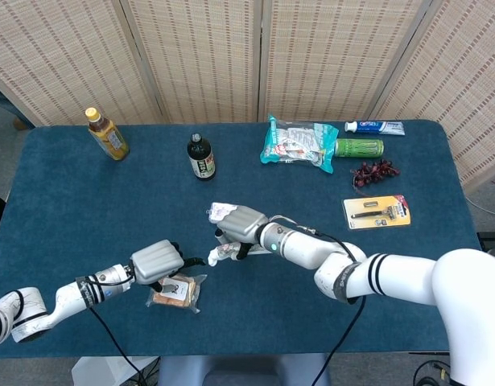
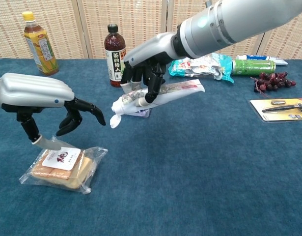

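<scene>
The right hand (image 2: 146,73) grips the white tube (image 2: 155,97), fingers wrapped over its middle, lifted clear of the blue table (image 2: 214,167). The tube's long axis runs near level, slightly tilted: its cap end points toward the left hand and dips a little, its flat crimped end points away toward the snack bag (image 2: 202,66). The left hand (image 2: 38,98) hovers just above the wrapped sandwich (image 2: 62,167), fingers spread and curled, holding nothing; its fingertips (image 2: 99,117) sit just beside the tube's cap, a small gap between. The dark bottle (image 2: 115,55) stands upright behind the tube.
</scene>
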`<action>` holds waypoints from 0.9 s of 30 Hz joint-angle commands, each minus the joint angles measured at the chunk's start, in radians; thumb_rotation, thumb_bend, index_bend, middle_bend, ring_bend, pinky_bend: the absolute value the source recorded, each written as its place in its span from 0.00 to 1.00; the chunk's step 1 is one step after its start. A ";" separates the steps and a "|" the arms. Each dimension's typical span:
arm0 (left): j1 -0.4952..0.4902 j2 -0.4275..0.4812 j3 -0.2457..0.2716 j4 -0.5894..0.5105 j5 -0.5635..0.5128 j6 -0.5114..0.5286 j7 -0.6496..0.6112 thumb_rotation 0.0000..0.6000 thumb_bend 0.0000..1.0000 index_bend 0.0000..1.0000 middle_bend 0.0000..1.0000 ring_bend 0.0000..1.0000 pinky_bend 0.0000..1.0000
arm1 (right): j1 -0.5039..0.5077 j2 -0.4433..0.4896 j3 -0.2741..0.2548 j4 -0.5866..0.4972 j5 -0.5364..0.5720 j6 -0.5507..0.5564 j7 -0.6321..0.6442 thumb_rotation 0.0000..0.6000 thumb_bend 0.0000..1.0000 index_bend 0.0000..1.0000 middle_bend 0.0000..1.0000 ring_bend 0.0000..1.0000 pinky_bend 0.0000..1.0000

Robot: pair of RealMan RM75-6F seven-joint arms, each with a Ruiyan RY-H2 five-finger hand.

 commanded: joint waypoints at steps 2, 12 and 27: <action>0.025 0.033 -0.002 -0.010 -0.026 0.017 0.009 1.00 0.23 0.17 0.62 0.52 0.38 | -0.033 0.020 -0.021 -0.029 -0.001 0.052 -0.030 1.00 1.00 1.00 0.81 0.79 0.51; 0.108 0.080 -0.003 -0.005 -0.089 0.065 0.006 1.00 0.23 0.17 0.62 0.52 0.38 | -0.133 -0.006 -0.085 -0.073 0.022 0.207 -0.147 1.00 0.91 0.85 0.68 0.68 0.48; 0.198 0.120 -0.020 -0.007 -0.146 0.093 0.024 1.00 0.23 0.17 0.61 0.51 0.38 | -0.206 -0.095 -0.113 -0.043 0.061 0.311 -0.333 1.00 0.42 0.32 0.34 0.40 0.41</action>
